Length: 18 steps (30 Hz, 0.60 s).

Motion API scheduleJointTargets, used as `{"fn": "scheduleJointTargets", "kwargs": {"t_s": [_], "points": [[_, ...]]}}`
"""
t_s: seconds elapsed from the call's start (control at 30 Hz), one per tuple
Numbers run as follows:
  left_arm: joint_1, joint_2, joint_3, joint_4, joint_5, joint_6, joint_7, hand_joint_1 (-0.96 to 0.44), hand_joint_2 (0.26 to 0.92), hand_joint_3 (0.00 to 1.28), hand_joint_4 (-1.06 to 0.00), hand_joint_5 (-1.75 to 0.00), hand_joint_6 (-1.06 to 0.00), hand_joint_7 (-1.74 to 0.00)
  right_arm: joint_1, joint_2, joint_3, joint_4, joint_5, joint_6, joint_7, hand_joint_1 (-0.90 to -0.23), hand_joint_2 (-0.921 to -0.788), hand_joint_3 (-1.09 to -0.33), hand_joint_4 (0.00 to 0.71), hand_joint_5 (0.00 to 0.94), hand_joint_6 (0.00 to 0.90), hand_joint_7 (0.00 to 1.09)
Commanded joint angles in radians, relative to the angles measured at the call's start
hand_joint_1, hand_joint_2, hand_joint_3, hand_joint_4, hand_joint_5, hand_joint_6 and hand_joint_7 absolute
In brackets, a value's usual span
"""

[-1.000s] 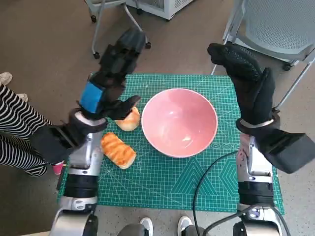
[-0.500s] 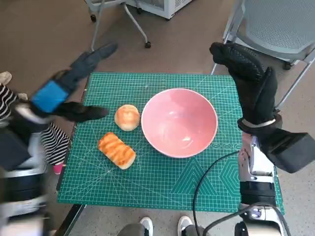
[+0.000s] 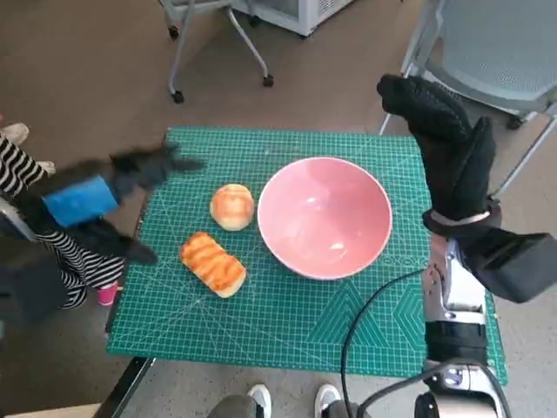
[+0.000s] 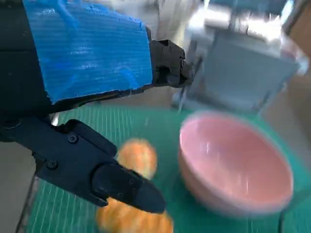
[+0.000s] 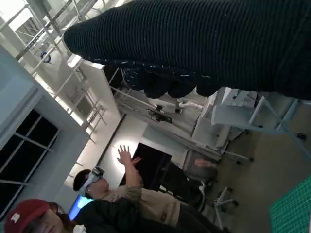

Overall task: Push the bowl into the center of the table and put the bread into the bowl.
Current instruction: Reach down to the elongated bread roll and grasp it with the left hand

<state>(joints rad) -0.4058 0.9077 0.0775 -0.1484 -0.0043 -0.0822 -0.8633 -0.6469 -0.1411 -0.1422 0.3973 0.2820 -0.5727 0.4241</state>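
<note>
Bowl (image 3: 324, 216), pink and holding nothing, is sitting upright on the green cutting mat (image 3: 287, 322) that is covering the counter, toward the mat's right half. Just beside its left rim a round bun (image 3: 232, 206) is lying, and a striped oblong loaf (image 3: 213, 264) is lying a little nearer the robot, both apart from the bowl. The left hand (image 3: 104, 196) is hanging over the mat's left edge, smeared by motion blur in the head view; the left wrist view is showing its fingers (image 4: 116, 182) spread and holding nothing. The right hand (image 3: 444, 139) is standing raised beyond the bowl's right side, touching nothing, fingers curled forward. A person's striped leg (image 3: 52, 235) is showing at the left, partly cut off.
</note>
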Motion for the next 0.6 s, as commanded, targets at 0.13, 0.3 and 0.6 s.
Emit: {"fn": "scheduleJointTargets", "kwargs": {"t_s": [0.13, 0.3, 0.6], "points": [[0.035, 0.015, -0.051, -0.049, 0.024, 0.002, -0.039, -0.06, 0.682, 0.0, -0.12, 0.0, -0.24, -0.13, 0.007, 0.006, -0.012, 0.02, 0.015, 0.009, -0.001, -0.675, -0.921, -0.647, 0.15, 0.015, -0.001, 0.64], [0.044, 0.009, -0.096, -0.055, 0.078, -0.012, -0.032, -0.09, 0.681, 0.0, -0.12, 0.0, -0.25, -0.11, 0.007, 0.008, -0.016, 0.021, 0.021, 0.008, 0.0, -0.667, -0.921, -0.648, 0.16, 0.019, -0.001, 0.63], [0.052, -0.027, -0.17, -0.006, 0.178, -0.082, 0.011, -0.22, 0.677, 0.0, -0.16, -0.01, -0.28, -0.08, 0.012, 0.014, -0.013, 0.019, 0.019, 0.002, -0.006, -0.67, -0.921, -0.65, 0.163, 0.018, -0.001, 0.63]]}}
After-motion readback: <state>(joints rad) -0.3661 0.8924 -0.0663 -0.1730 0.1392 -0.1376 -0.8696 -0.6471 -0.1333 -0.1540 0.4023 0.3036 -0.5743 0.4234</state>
